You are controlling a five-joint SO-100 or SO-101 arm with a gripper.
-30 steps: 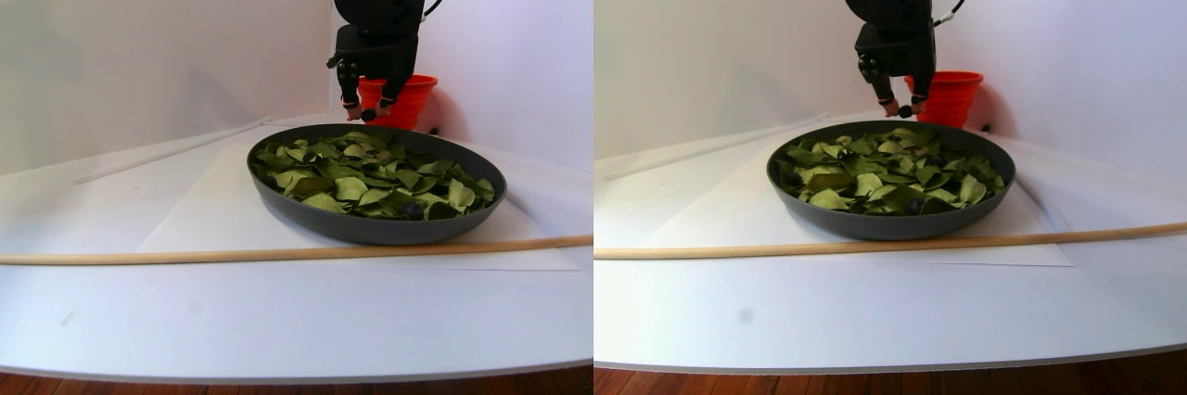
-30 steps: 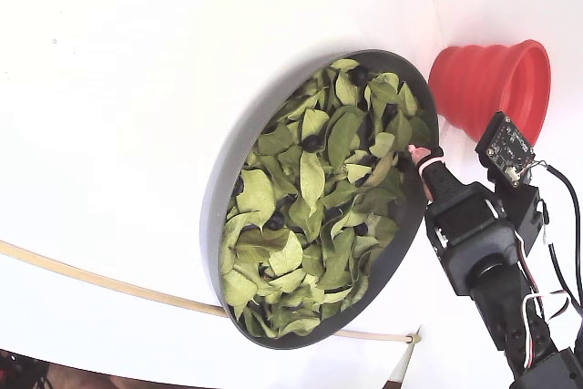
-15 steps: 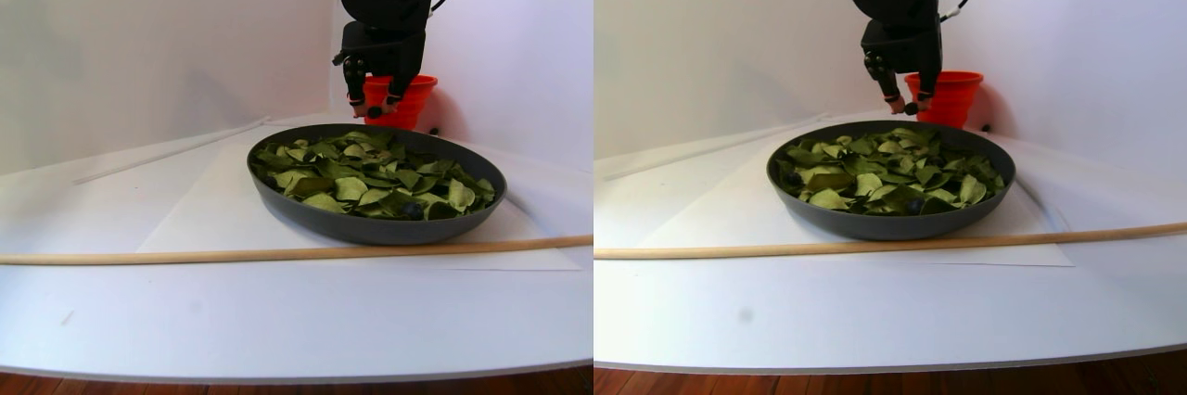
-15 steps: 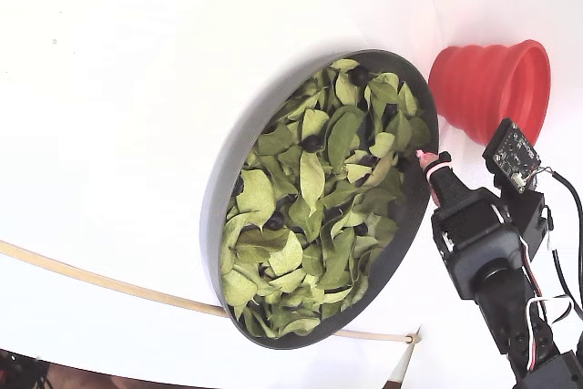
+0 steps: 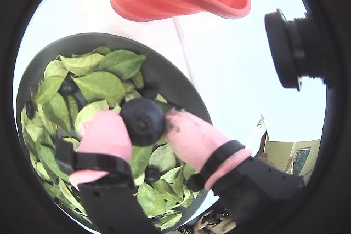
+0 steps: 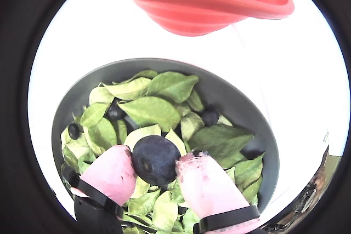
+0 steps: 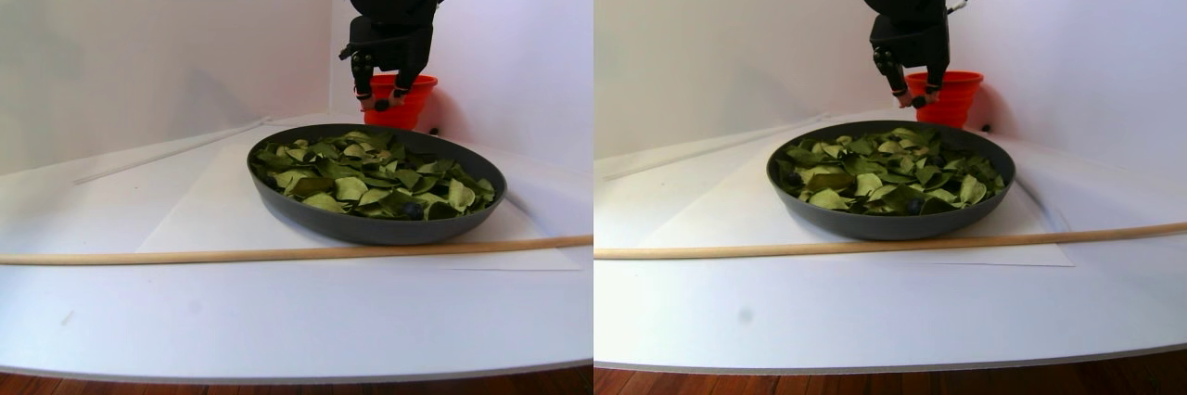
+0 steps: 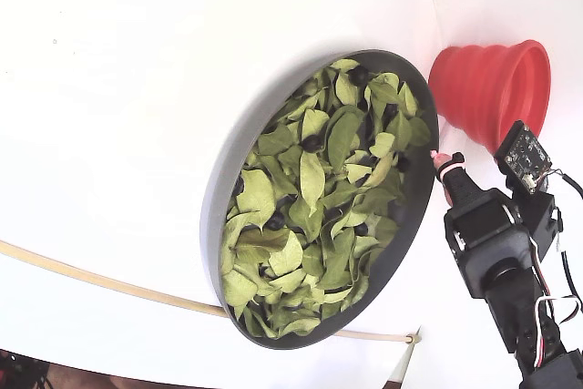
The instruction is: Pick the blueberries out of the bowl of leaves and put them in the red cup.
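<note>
Stereo pair view: gripper [image 7: 381, 101] risen clear of bowl [image 7: 376, 222], nearer red cup [image 7: 401, 100] than second ago; fingers [image 6: 112, 171] pinching blueberry [image 6: 155, 160]. Drop comes next.

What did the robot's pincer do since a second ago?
The pincer, shut on a blueberry, rose away from the bowl and moved toward the red cup. It kept hold of the berry and has not dropped it. The bowl, the leaves, the cup and the wooden stick stayed where they were.
</note>
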